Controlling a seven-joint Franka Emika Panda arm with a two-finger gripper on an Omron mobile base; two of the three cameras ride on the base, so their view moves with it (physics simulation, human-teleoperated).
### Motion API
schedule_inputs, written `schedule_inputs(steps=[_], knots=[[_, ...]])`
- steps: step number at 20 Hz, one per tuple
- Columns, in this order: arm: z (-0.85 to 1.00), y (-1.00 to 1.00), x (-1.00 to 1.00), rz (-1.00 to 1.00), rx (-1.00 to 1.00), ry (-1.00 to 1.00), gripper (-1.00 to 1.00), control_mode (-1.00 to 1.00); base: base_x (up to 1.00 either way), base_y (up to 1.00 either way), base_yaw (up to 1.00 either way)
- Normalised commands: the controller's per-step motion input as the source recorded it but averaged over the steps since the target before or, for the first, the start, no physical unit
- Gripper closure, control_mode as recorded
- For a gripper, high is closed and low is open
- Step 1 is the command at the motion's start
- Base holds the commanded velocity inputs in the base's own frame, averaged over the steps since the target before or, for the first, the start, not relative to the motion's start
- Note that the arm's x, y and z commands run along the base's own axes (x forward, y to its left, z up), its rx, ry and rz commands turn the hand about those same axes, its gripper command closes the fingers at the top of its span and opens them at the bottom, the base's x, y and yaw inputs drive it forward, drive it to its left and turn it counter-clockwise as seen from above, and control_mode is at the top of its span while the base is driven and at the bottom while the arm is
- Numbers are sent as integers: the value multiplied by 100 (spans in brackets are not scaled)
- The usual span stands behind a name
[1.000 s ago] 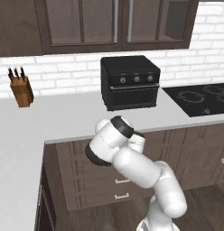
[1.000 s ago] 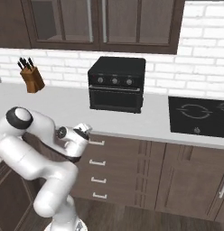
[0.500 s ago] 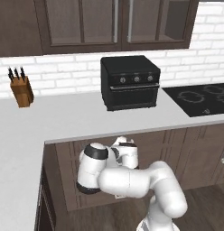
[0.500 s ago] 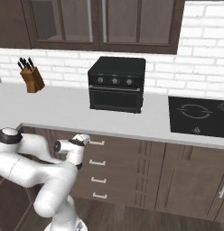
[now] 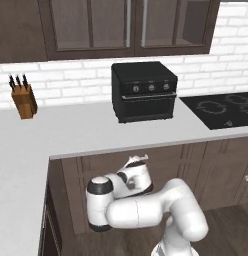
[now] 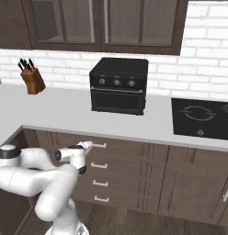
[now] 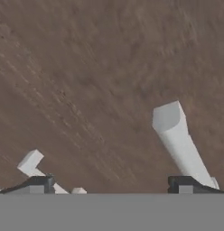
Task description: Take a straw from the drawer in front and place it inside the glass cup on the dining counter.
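Note:
The drawer (image 6: 122,150) is the top one in a stack under the white worktop, dark brown and pushed in, also seen in the left base view (image 5: 166,158). My gripper (image 6: 88,145) hovers just left of its small silver handle (image 6: 100,146), pointing at the drawer front (image 7: 100,81). In the hand view the gripper (image 7: 114,184) is open, its dark fingertips (image 7: 40,183) wide apart, with the handle (image 7: 178,140) very close and nothing between them. From the left base view the gripper (image 5: 138,161) sits right under the worktop edge. The straw is hidden; the glass cup and dining counter are out of view.
A black toaster oven (image 6: 118,85) stands on the L-shaped white worktop (image 6: 65,112), with a knife block (image 6: 32,79) to the left and a black cooktop (image 6: 201,117) to the right. Lower drawers (image 6: 101,183) and cabinet doors (image 6: 198,183) lie below; dark wall cabinets (image 6: 102,23) hang above.
The arm has folded down. The hand dropped from worktop height to the top drawer's front and moved closer to its handle. The jaws stayed wide.

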Motion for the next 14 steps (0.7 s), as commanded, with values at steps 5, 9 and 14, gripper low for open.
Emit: schedule_inputs(steps=[5,9,14], knots=[[0,25,19,-9,-1,-16,-100,-100,0,0,0],[-12,22,31,-6,-13,-5,-100,-100,0,0,0],[5,7,44,-4,-19,0,-100,-100,0,0,0]])
